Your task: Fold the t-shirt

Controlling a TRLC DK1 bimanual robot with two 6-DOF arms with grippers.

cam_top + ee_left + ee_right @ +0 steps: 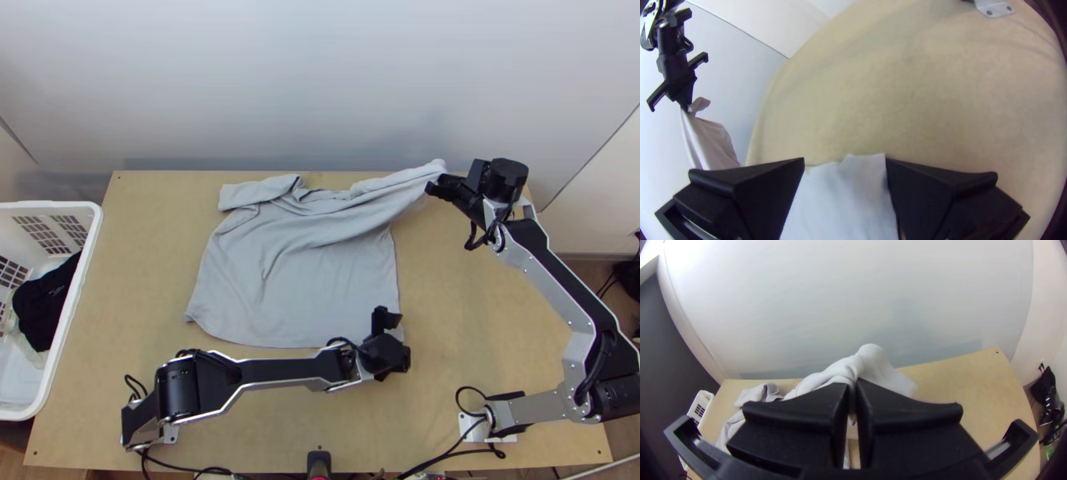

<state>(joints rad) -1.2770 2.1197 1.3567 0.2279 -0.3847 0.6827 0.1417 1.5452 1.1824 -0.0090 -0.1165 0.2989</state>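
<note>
Grey t-shirt (288, 280) pinched between right jaws.

"Any way through on the left?"
"Yes, bare table (136, 264) between the basket (48, 205) and the t-shirt (304, 272)."
"Near side?"
"The left arm (280, 370) crosses there, its reach ending with the left gripper (387, 314) at the shirt's near right corner."
"Right?"
"Room between shirt and right arm (552, 276), but the right gripper (433, 187) and lifted cloth block the far end."

A light wooden table (456, 280) carries a mostly spread grey t-shirt (304, 280).
</note>
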